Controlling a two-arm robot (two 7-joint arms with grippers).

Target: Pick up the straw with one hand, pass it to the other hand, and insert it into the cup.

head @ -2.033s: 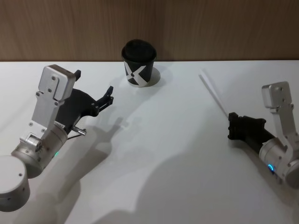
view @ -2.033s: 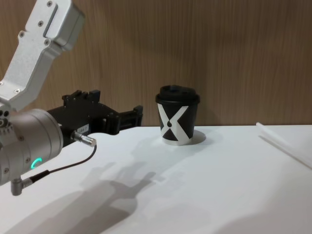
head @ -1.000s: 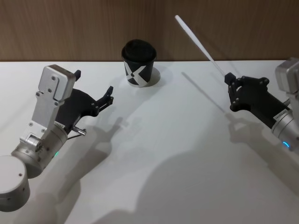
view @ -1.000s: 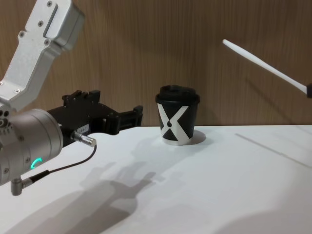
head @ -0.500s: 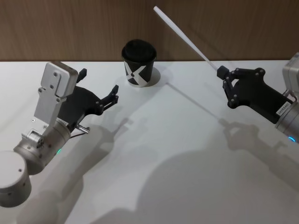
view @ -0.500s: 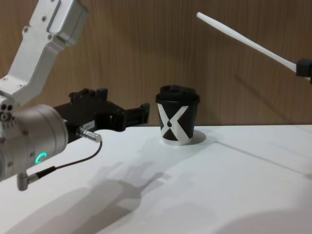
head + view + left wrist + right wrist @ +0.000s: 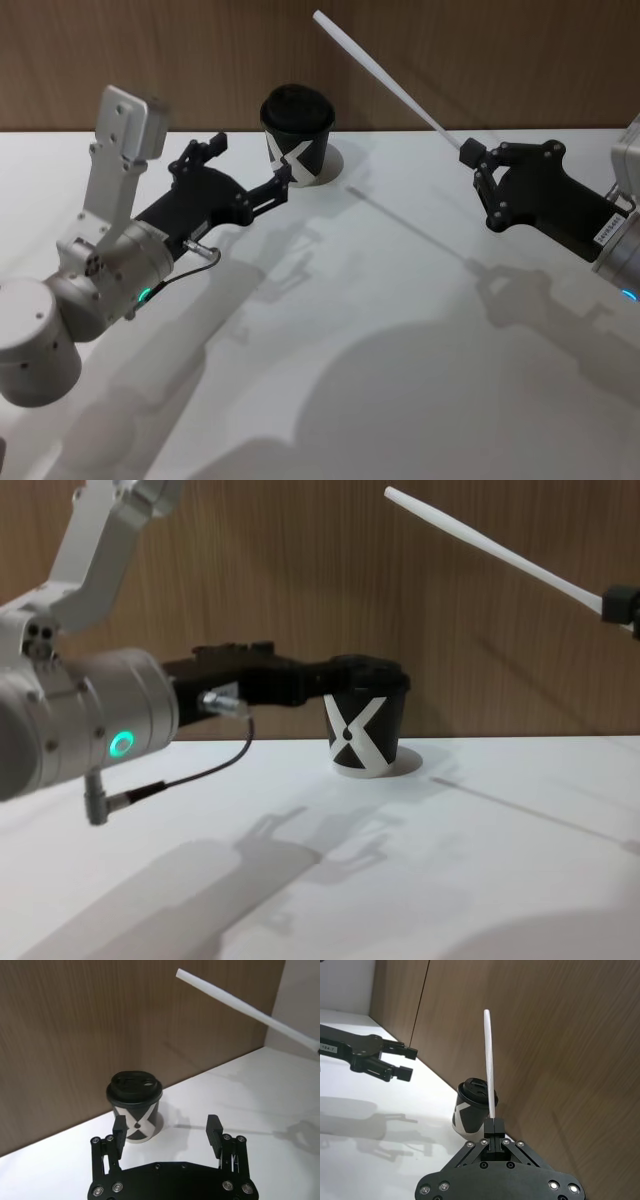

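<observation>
Pinching the straw [image 7: 390, 83] by its lower end at right of frame with the right claw [image 7: 468, 152] clamped shut and the left claw [image 7: 248, 165] spread wide beside the cup [image 7: 297, 135] at upper centre; liable to knock the straw loose if misaligned at handover.

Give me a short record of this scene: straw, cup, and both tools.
right tool: shut on one end of the straw, raised to the right of the cup
left tool: open, empty, pointing toward the cup
straw: white, off the table, tilted, free end up
cup: black, lid on, upright at the table's back
handover: not yet done
</observation>
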